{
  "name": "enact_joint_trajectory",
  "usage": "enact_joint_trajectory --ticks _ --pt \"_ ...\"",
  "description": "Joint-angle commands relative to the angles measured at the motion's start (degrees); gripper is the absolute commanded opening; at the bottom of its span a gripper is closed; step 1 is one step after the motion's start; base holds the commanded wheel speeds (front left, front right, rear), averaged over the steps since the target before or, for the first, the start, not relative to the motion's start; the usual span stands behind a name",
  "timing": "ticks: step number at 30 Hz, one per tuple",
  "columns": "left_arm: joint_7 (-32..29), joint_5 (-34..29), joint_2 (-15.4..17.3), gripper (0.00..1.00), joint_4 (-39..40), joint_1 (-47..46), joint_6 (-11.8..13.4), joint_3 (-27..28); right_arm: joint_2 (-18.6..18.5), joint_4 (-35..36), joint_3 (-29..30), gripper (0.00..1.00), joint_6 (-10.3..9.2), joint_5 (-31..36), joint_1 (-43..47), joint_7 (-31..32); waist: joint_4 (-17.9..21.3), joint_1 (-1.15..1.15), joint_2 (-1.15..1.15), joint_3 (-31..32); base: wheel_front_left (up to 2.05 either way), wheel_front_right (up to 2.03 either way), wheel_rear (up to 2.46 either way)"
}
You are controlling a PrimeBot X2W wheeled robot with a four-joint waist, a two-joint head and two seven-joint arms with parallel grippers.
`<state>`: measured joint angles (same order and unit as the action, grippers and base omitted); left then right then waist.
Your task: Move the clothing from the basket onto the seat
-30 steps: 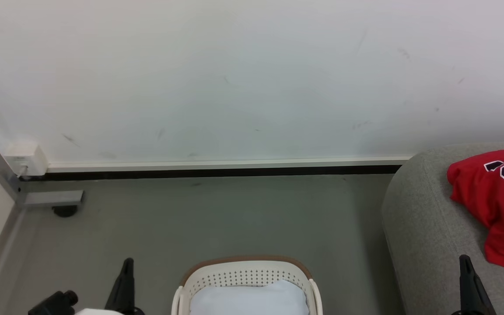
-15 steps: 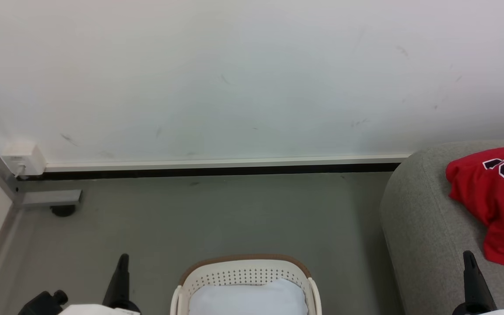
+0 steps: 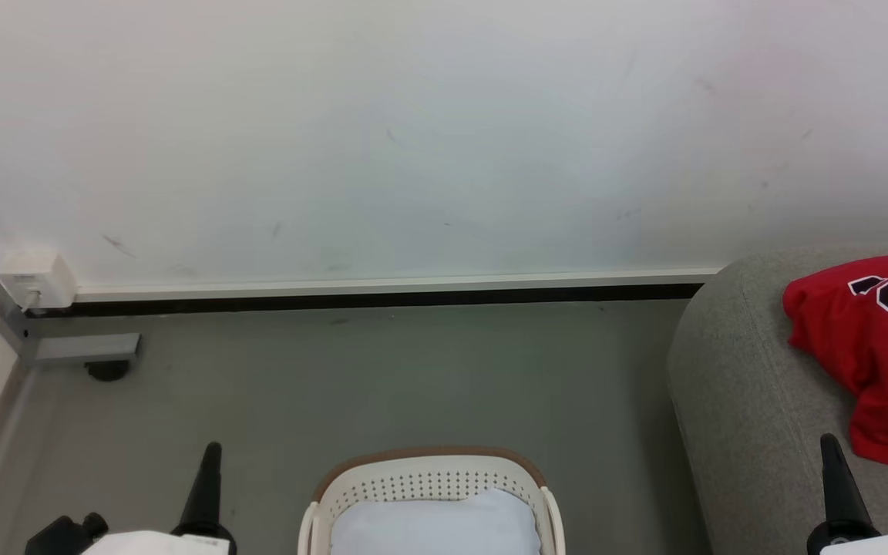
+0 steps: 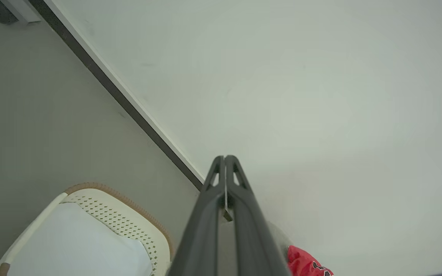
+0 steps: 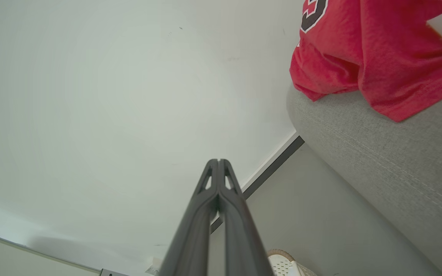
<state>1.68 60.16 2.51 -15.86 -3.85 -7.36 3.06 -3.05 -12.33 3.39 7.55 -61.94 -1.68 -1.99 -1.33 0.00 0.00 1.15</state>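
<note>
In the head view, the basket (image 3: 430, 486) stands on the grey floor (image 3: 413, 370) at the bottom middle. Inside it lies a pale bluish-white pad (image 3: 432, 528), and I see no red fabric in the part that shows. The red jersey (image 3: 868, 347) lies crumpled on the seat (image 3: 745, 401) at the right, well apart from the basket. The left pincer (image 3: 211, 455) points up at the lower left beside the basket, and the right pincer (image 3: 829, 451) points up at the lower right, over the seat, near the lower edge of the jersey but not touching it. Behind them, a white wall (image 3: 413, 139) meets the floor at a dark baseboard (image 3: 382, 301), with a small white box (image 3: 31, 279) at its left end.

In the left wrist view, the two fingers of the left pincer are pressed together with nothing between them. The basket with the pad is at the lower left, and a corner of the jersey shows at the bottom right.

In the right wrist view, the right pincer is also closed together and empty. The jersey rests on the seat at the upper right.
</note>
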Motion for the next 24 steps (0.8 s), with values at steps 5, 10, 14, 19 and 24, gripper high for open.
enact_joint_trajectory --ticks 5,10,14,19,24 --pt "-0.9 4.2 0.4 0.0 0.9 -1.4 -0.1 0.6 -0.3 0.2 0.5 0.0 -0.06 -3.8 -1.6 0.9 0.1 0.0 0.0 -0.1 0.0 0.0 0.0" --pt "-1.7 7.0 0.4 0.0 1.0 -1.6 -0.1 0.9 -0.2 0.0 0.8 0.0 -0.06 -6.6 -2.0 1.7 0.2 0.0 0.0 -0.2 0.0 0.0 0.0" --pt "-2.3 9.2 0.4 0.0 1.1 -1.7 -0.1 1.2 -0.2 -0.1 1.0 0.0 -0.06 -8.8 -2.3 2.3 0.3 0.0 0.0 -0.3 0.0 0.0 0.0" --pt "-3.0 12.1 0.5 0.0 1.2 -1.8 -0.1 1.4 -0.2 -0.3 1.2 0.0 -0.07 -11.4 -2.5 3.1 0.4 0.0 0.0 -0.4 0.0 0.0 0.0" --pt "-3.6 14.6 0.5 0.0 1.3 -1.9 -0.2 1.7 -0.2 -0.5 1.5 0.0 -0.07 -13.7 -2.8 3.7 0.5 0.0 0.0 -0.5 0.0 0.0 0.0"
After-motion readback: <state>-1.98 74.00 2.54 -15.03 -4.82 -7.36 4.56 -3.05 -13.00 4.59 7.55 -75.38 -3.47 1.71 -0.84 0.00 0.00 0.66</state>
